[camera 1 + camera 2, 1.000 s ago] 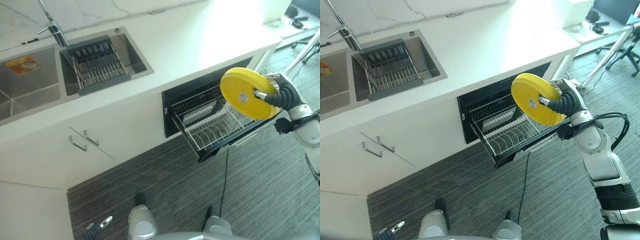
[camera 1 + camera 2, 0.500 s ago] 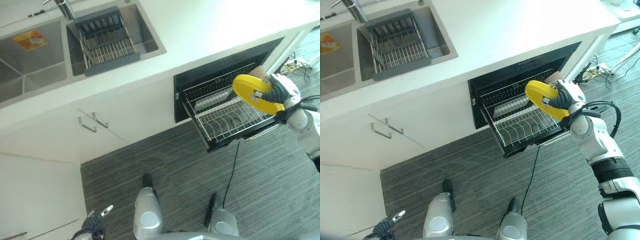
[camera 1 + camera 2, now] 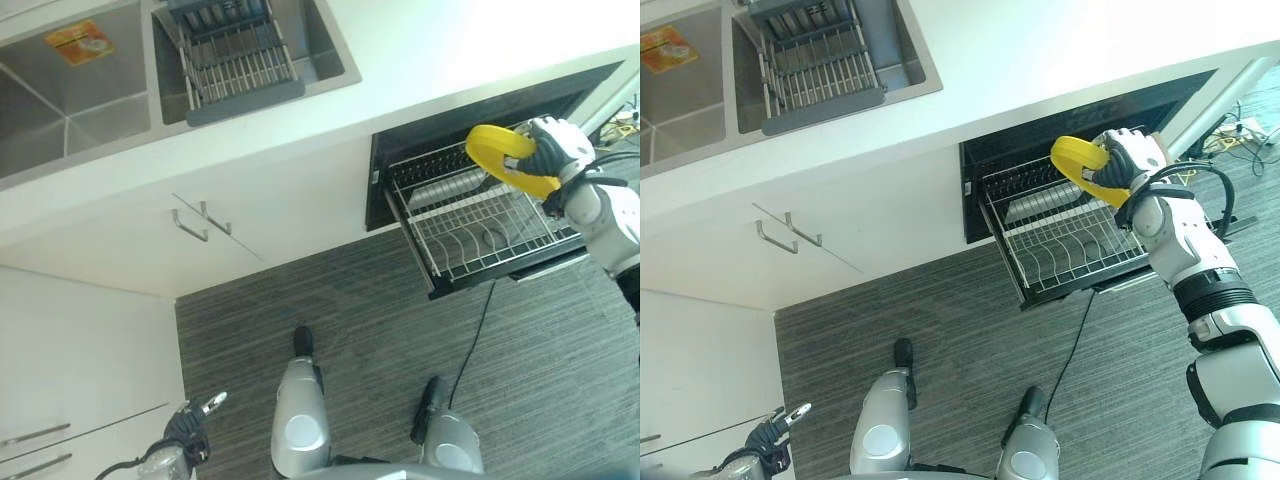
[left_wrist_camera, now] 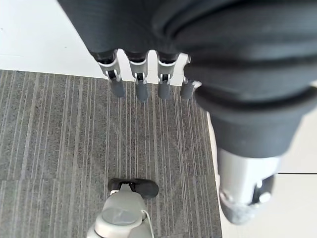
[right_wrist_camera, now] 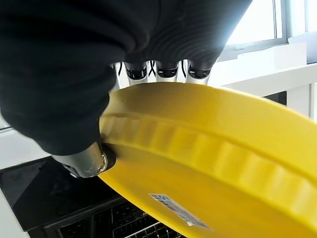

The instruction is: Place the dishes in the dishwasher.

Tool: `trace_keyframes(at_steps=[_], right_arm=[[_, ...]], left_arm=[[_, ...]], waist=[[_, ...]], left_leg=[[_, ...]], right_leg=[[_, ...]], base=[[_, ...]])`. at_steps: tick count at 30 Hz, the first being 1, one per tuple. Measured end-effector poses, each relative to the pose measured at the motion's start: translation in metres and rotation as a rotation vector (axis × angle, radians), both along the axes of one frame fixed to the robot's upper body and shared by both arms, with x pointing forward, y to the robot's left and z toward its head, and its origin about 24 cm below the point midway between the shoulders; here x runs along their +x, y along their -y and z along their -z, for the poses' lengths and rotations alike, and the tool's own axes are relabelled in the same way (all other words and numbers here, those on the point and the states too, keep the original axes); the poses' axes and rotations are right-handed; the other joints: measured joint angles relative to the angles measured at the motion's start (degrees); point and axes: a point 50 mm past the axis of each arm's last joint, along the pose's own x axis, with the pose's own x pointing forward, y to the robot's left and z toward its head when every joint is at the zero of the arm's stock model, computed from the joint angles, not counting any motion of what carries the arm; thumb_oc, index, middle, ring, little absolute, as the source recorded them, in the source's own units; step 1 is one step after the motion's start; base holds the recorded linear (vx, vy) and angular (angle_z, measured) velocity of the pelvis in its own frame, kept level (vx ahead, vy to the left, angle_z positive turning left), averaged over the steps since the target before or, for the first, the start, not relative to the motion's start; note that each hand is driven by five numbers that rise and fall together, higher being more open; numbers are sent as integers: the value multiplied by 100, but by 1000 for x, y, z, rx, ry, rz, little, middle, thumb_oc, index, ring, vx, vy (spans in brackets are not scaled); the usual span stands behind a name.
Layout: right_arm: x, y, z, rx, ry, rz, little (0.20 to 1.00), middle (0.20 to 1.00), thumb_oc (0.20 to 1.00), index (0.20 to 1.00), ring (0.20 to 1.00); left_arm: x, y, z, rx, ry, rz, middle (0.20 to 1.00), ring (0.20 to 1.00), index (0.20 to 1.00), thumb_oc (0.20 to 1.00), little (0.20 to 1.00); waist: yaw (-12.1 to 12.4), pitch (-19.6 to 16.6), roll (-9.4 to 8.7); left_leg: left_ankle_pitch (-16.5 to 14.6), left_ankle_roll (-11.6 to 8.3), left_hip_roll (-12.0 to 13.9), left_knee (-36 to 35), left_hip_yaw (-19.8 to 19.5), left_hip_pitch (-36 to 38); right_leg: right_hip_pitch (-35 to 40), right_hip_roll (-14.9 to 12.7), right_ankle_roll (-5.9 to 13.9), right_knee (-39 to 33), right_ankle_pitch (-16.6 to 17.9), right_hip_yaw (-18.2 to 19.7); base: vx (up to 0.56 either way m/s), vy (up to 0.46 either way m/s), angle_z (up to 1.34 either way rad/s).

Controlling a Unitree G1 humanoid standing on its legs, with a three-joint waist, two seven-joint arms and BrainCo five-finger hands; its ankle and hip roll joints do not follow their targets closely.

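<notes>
My right hand (image 3: 552, 155) is shut on a yellow plate (image 3: 502, 156), thumb under it and fingers over its rim, as the right wrist view shows on the yellow plate (image 5: 208, 168). The plate is tilted nearly edge-on above the back right part of the pulled-out dishwasher rack (image 3: 480, 225), a wire rack with upright tines holding no dishes. The dark dishwasher opening (image 3: 1080, 125) lies behind it under the white counter (image 3: 420, 60). My left hand (image 3: 185, 440) hangs low at the lower left, fingers (image 4: 141, 89) straight over the grey floor.
A steel double sink (image 3: 70, 100) with a grey dish rack (image 3: 235, 60) in its right basin sits at the top left. White cabinet fronts with metal handles (image 3: 200, 218) are left of the dishwasher. Grey striped carpet (image 3: 380, 330) lies in front.
The camera has shifted, so the counter sits higher in view. My right hand has brought the plate lower and farther back over the rack, tilting it more edge-on.
</notes>
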Motion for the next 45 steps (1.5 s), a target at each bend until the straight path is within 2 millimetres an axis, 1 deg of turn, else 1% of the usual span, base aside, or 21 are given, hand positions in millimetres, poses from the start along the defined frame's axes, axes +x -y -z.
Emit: trace_keyframes(at_steps=[4,6,7,8,9,10,13,17,20,23,24,26,27,28,29,30,31,32,37,42,45], right_arm=[[4,13,-7,-25,16,88,200,200,200,200,200],[5,15,-12,-45,38,123,200,200,200,200,200],[6,14,-11,-59,34,124,200,200,200,200,200],[7,16,-12,-82,34,138,200,200,200,200,200],[7,22,-10,-95,25,178,200,200,200,200,200],[7,24,-9,-95,19,190,200,200,200,200,200],[7,28,-7,-94,8,218,200,200,200,200,200],[6,34,-2,-98,-9,257,200,200,200,200,200],[6,39,7,-173,-38,300,200,200,200,200,200],[8,37,12,-252,-34,320,200,200,200,200,200],[10,32,17,-297,-54,320,200,200,200,200,200],[12,29,19,-374,-66,326,200,200,200,200,200],[12,31,20,-405,-74,352,200,200,200,200,200],[11,36,21,-452,-84,387,200,200,200,200,200],[11,37,21,-458,-83,395,200,200,200,200,200],[10,38,21,-501,-86,408,200,200,200,200,200],[10,39,22,-591,-98,418,200,200,200,200,200],[10,38,21,-613,-94,417,200,200,200,200,200],[10,38,17,-638,-73,439,200,200,200,200,200],[12,33,24,-639,-90,448,200,200,200,200,200],[13,34,31,-631,-110,464,200,200,200,200,200]], left_arm=[[7,-1,-3,-11,28,-17,1000,1000,1000,1000,1000],[14,-3,-7,7,55,-14,1000,1000,1000,1000,1000],[15,-3,-9,11,61,-14,1000,1000,1000,1000,1000],[19,-3,-11,7,82,-21,1000,1000,1000,1000,1000],[27,0,-15,9,109,-7,1000,1000,1000,1000,1000],[29,1,-16,14,113,3,1000,1000,1000,1000,1000],[29,1,-16,21,112,-3,1000,1000,1000,1000,1000],[29,0,-17,28,112,-15,1000,1000,1000,1000,1000],[31,0,-18,21,130,-35,1000,1000,1000,1000,1000],[36,5,-20,27,150,2,1000,1000,1000,1000,1000],[37,8,-20,21,154,14,1000,1000,1000,1000,1000],[40,12,-21,11,168,26,1000,1000,1000,1000,1000],[41,13,-21,8,168,34,1000,1000,1000,1000,1000],[41,13,-21,1,175,21,1000,1000,1000,1000,1000],[41,13,-21,2,175,20,1000,1000,1000,1000,1000],[41,13,-21,3,176,20,1000,1000,1000,1000,1000],[42,13,-22,7,180,18,1000,1000,1000,1000,1000],[42,13,-22,8,182,19,1000,1000,1000,1000,1000],[42,13,-23,11,190,19,1000,1000,1000,1000,1000],[44,13,-25,16,211,23,1000,1000,1000,1000,1000],[45,13,-26,19,225,25,1000,1000,1000,1000,1000]], waist=[[59,103,55],[87,181,103],[116,203,115],[126,239,141],[141,292,204],[173,309,222],[221,344,236],[256,356,253],[243,354,258],[256,355,269],[258,357,291],[303,370,336],[310,380,362],[332,380,386],[341,380,386],[376,380,386],[387,380,389],[394,379,390],[397,375,396],[412,363,415],[437,355,430]], left_leg=[[-5,17,-60,93,-21,-180],[-56,93,-77,275,-56,-384],[-60,97,-106,300,-60,-406],[-110,127,-115,432,-96,-505],[-156,174,-165,599,-161,-655],[-174,191,-192,661,-165,-711],[-192,214,-255,740,-174,-760],[-245,252,-287,893,-174,-937],[-266,287,-349,980,-160,-1017],[-263,289,-363,1027,-150,-1110],[-269,295,-379,1085,-162,-1167],[-268,305,-403,1186,-173,-1339],[-301,346,-446,1282,-172,-1411],[-303,349,-447,1308,-186,-1452],[-303,350,-446,1317,-190,-1475],[-306,352,-453,1342,-192,-1490],[-318,358,-470,1380,-191,-1492],[-337,331,-468,1381,-203,-1494],[-358,331,-460,1389,-255,-1580],[-351,328,-460,1396,-253,-1626],[-351,327,-482,1436,-255,-1693]], right_leg=[[-236,-129,10,265,-95,15],[-460,-209,21,543,-183,36],[-500,-242,32,612,-204,47],[-610,-318,18,811,-304,48],[-741,-412,0,1069,-423,37],[-815,-468,-1,1178,-472,50],[-902,-575,-29,1329,-566,78],[-1125,-665,-20,1539,-604,153],[-1249,-752,5,1669,-623,229],[-1405,-816,4,1821,-657,264],[-1479,-856,5,1923,-703,278],[-1699,-910,1,2111,-754,356],[-1794,-985,1,2268,-816,376],[-1823,-994,7,2295,-823,373],[-1850,-998,6,2315,-824,375],[-1890,-1014,-1,2364,-838,401],[-1910,-1064,9,2472,-898,406],[-1924,-1069,4,2510,-915,407],[-2030,-1077,-9,2640,-964,428],[-2125,-1090,-32,2719,-989,460],[-2245,-1149,-29,2887,-1075,485]], base=[[-31,22,6],[-25,24,6],[-18,31,7],[-2,26,19],[2,28,21],[5,29,20],[2,28,6],[-1,42,0],[9,36,-3],[-2,36,1],[-20,38,5],[-17,28,6],[-13,18,8],[-13,11,8],[0,0,0],[-7,-4,3],[-4,-2,3],[-4,1,6],[0,0,0],[0,0,0],[5,-6,4]])
